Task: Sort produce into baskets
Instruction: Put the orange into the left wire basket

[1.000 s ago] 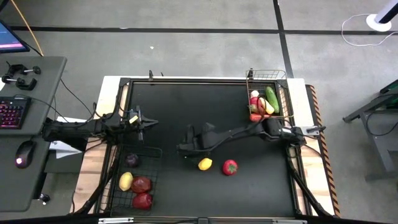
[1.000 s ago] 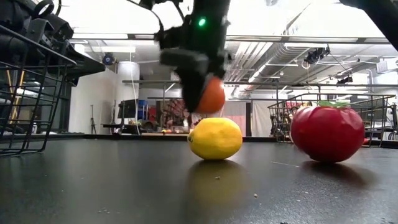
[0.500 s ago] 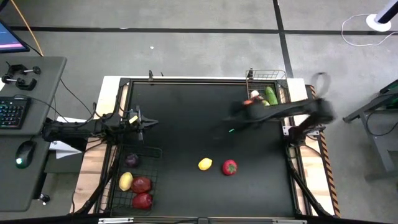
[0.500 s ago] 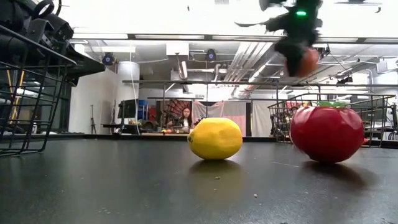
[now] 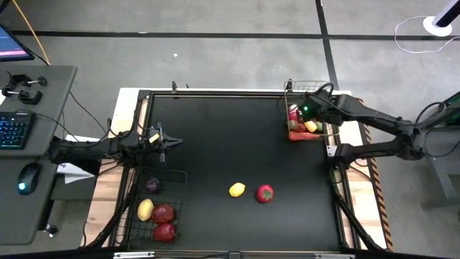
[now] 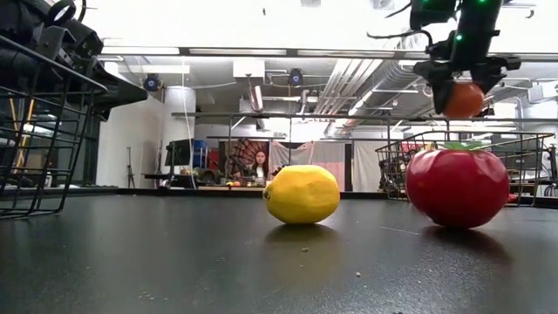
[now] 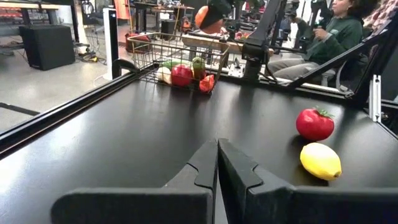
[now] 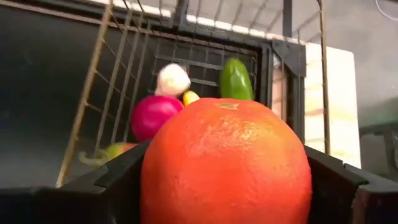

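Sorting nearly done: lemon (image 5: 236,190) and tomato (image 5: 265,193) remain on the surface (image 5: 215,144).
Right gripper (image 5: 307,112), jaws clamped on an orange (image 8: 227,163), hovers over upper-right basket (image 5: 325,89); left gripper (image 5: 171,142), jaws together, waits centre-left.

Premises: robotics lab. Exposed ceiling ducts (image 6: 349,78) above the black surface (image 5: 230,144); keyboard (image 5: 13,131) and mouse (image 5: 26,179) just beside it; seated person (image 7: 336,31) beyond.

Lemon (image 5: 237,190) and tomato (image 5: 266,193) side by side at table (image 5: 215,137) centre-front, tomato at lemon's 3 o'clock. One basket (image 5: 170,176) at 7 o'clock, other basket (image 5: 307,87) at 1 o'clock, both holding produce. Orange (image 6: 463,100) above 1 o'clock basket.
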`<state>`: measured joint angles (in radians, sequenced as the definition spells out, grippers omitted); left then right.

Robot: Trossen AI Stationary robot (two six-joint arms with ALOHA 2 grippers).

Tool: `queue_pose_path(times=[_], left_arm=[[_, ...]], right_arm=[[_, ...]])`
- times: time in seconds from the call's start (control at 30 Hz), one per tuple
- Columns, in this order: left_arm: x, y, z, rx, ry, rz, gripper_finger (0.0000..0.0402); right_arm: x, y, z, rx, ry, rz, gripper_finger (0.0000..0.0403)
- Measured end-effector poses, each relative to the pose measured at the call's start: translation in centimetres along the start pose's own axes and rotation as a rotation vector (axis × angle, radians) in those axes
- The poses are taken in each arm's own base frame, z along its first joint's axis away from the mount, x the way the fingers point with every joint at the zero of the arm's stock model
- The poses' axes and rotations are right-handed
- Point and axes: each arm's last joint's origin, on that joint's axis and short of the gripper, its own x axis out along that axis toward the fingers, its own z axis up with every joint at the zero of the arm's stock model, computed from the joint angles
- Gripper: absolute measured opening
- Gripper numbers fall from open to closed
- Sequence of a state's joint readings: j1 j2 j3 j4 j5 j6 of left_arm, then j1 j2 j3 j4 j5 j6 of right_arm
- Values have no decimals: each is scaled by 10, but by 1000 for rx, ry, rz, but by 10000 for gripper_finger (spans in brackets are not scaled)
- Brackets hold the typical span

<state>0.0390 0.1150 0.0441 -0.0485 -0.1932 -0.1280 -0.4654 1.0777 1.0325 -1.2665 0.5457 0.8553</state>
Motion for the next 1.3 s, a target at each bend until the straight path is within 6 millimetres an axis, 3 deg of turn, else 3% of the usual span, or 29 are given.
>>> queue_pose_path(times=[0.4, 0.5, 0.6, 0.7, 0.9, 1.0, 1.17, 1.3], left_arm=[[0, 0, 0, 0, 0, 0, 0], [0, 0, 0, 0, 0, 0, 0], [0, 0, 0, 0, 0, 0, 0], [0, 0, 0, 0, 0, 0, 0], [0, 0, 0, 0, 0, 0, 0], [0, 0, 0, 0, -1, 0, 0], [0, 0, 0, 0, 0, 0, 0], [0, 0, 0, 0, 0, 0, 0]], right_arm=[[4, 1, 9, -49, -29, 27, 312], [4, 14, 11, 2, 12, 233, 312], [2, 50, 5, 24, 21, 622, 312], [-5, 99, -15, 43, -22, 919, 312], [-14, 209, -92, -16, 14, 1214, 312], [-27, 263, -120, -75, 36, 1322, 312], [-63, 342, -134, -266, -18, 1461, 312], [-98, 381, -126, -380, -93, 1500, 312]])
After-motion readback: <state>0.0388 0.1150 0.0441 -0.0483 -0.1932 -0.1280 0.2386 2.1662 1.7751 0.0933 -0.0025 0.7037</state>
